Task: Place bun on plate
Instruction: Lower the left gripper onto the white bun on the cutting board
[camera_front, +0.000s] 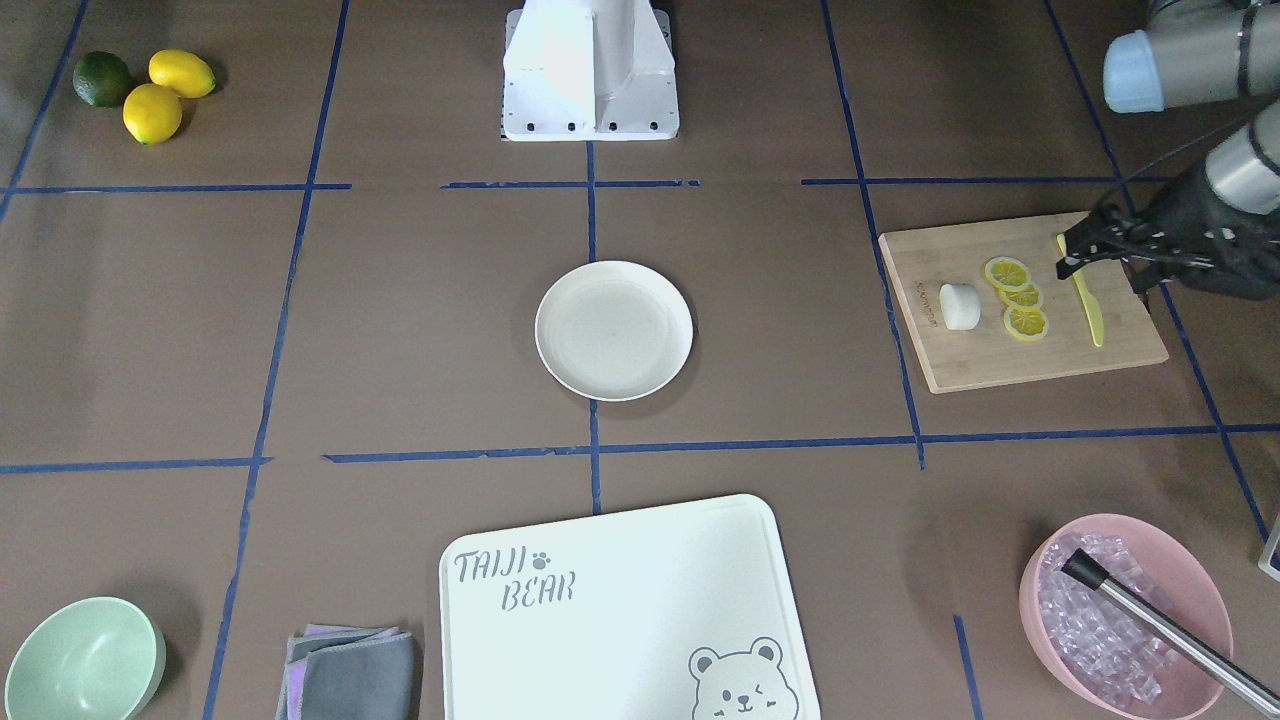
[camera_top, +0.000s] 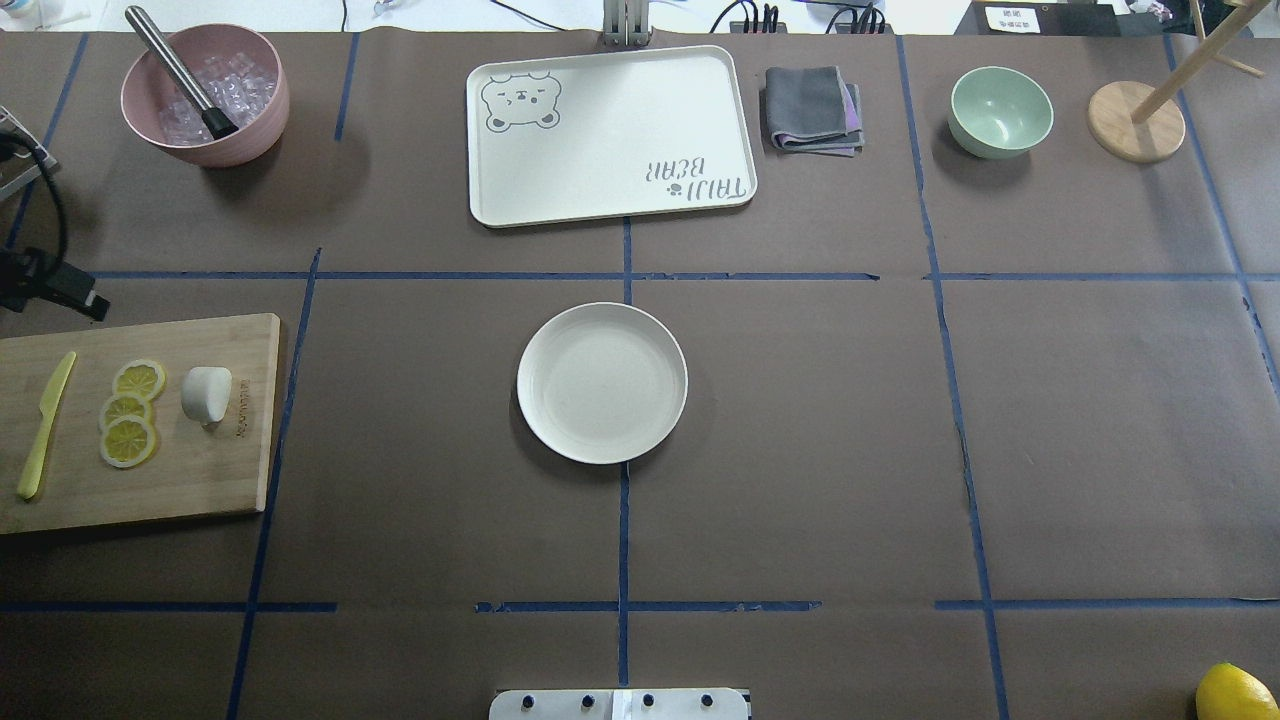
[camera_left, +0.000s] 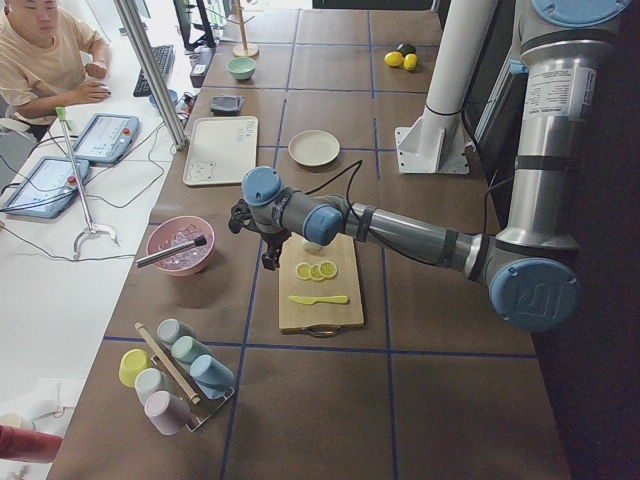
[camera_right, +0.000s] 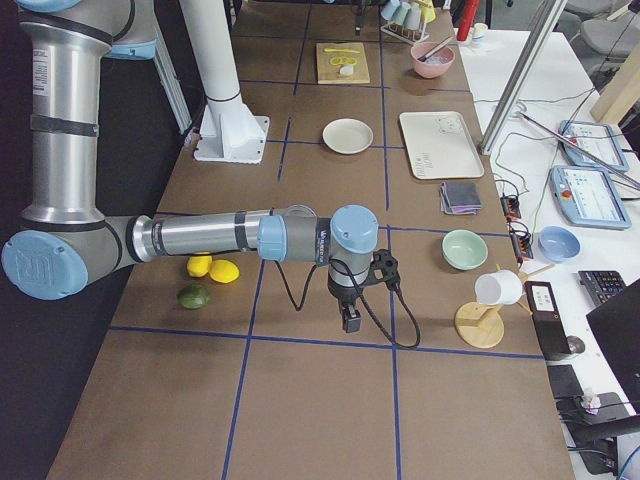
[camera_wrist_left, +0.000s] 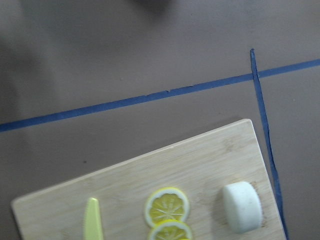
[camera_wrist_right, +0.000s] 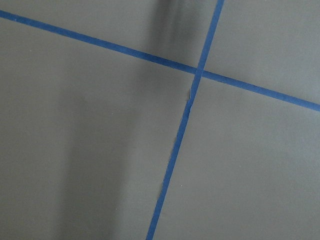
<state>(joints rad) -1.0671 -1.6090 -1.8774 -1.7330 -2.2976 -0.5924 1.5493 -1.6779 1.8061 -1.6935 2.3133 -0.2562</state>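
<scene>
Left tool (camera_front: 1068, 258) hangs by the board's (camera_front: 1020, 360) far-left corner (its jaws are apart), and the bun (camera_front: 960, 305) sits to its right past the lemon slices (camera_front: 1020, 297), toward the plate (camera_front: 614, 330).

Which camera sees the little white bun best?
Left wrist-mounted view: the bun is closest and whole, on the wooden board. Overhead and front-facing show it small, exterior right tiny, exterior left partly hidden; the right wrist-mounted one doesn't show it.

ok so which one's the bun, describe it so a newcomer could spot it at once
Find the wooden board at the table's end on the robot's left. Along it lie a yellow knife, three overlapping lemon slices, then the bun, nearest the plate. It is the only plain white thing there, a smooth rounded lump.
</scene>
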